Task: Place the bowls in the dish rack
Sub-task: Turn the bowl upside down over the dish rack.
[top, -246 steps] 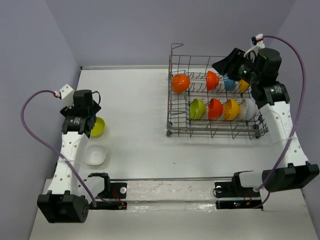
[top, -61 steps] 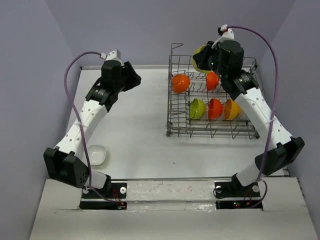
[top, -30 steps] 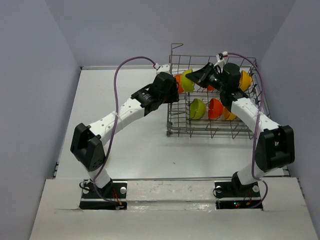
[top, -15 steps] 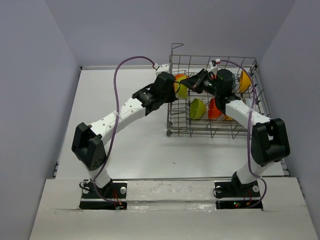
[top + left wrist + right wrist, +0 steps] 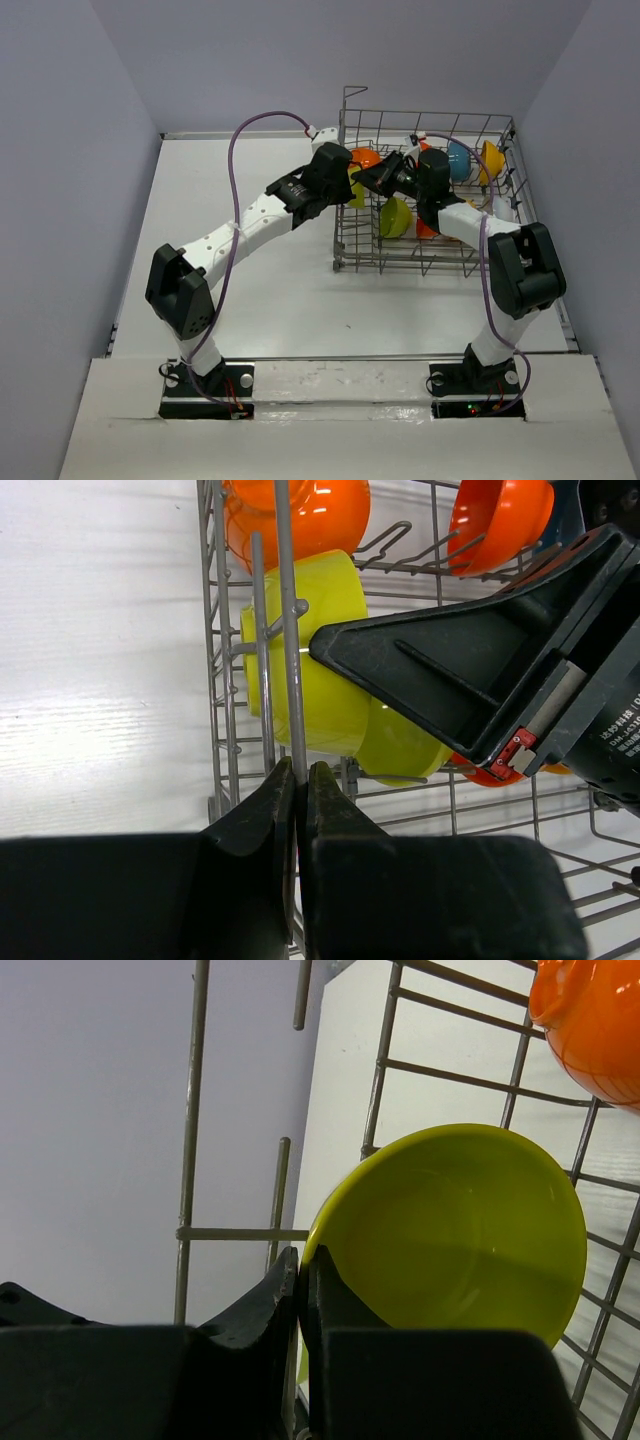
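The grey wire dish rack (image 5: 430, 255) stands at the back right. My left gripper (image 5: 297, 768) is shut on an upright wire of the rack's left side (image 5: 284, 630). Just inside that side, my right gripper (image 5: 300, 1255) is shut on the rim of a lime green bowl (image 5: 460, 1230), held on edge. In the left wrist view the bowl (image 5: 310, 670) sits behind the wires, with the right gripper's black fingers (image 5: 450, 670) on it. From above, both grippers meet at the rack's left end, left gripper (image 5: 335, 180) and right gripper (image 5: 372, 178).
Standing in the rack are an orange bowl (image 5: 366, 157), a blue bowl (image 5: 458, 160), an orange-yellow bowl (image 5: 490, 160), another lime green bowl (image 5: 395, 217) and a red-orange bowl (image 5: 424, 228). The rack's tall grid walls and tines surround the held bowl. Both arms cross the table's middle.
My left gripper has shut on the rack's side wire. My right gripper has carried the lime green bowl left and down, close to the rack's left wall.
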Controlling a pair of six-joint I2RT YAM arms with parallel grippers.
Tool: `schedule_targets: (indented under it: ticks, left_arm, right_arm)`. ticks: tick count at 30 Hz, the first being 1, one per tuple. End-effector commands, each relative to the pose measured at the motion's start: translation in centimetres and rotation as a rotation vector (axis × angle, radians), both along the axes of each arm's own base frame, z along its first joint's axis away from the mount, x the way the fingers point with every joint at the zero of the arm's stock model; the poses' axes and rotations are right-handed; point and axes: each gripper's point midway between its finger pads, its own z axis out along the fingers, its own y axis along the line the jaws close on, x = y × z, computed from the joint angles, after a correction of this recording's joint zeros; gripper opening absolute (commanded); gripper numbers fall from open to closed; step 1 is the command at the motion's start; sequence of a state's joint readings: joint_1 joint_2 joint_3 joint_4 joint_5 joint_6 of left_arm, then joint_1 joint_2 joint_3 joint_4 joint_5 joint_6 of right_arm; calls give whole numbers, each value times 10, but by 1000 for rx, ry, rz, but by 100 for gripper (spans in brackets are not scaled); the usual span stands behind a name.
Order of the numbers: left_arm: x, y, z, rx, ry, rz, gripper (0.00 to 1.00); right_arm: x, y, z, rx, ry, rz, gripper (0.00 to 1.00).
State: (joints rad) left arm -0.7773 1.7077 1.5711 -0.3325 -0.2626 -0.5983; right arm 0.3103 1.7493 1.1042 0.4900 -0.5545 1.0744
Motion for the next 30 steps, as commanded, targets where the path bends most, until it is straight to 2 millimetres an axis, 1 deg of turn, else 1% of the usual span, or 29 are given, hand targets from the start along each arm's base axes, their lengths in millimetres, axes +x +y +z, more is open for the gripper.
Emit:
schedule_targets:
  ticks: [1, 3, 8, 20, 22, 23, 24, 30]
  left_arm:
    - [0, -23, 15, -36, -38, -71, 0]
    - [0, -24, 15, -35, -37, -74, 0]
    - [1, -24, 15, -35, -37, -71, 0]
    - [2, -25, 19, -34, -39, -72, 0]
    - [1, -25, 18, -29, -37, -73, 0]
    - [1, -25, 19, -30, -39, -72, 0]
    - [1, -25, 19, -28, -38, -71, 0]
    - [2, -23, 20, -27, -39, -67, 0]
  right_arm:
    - [-4, 12, 26, 70, -95, 31, 1]
    - [-3, 12, 23, 80, -84, 28, 1]
    - [-5, 14, 26, 109, -81, 39, 1]
    - [-3, 11, 4, 100, -8, 9, 1]
    - [-3, 9, -1, 89, 5, -10, 1]
    - [-4, 8, 1, 87, 1, -15, 1]
    - [-3, 5, -4, 77, 12, -32, 1]
    - [-4, 2, -11, 66, 33, -56, 1]
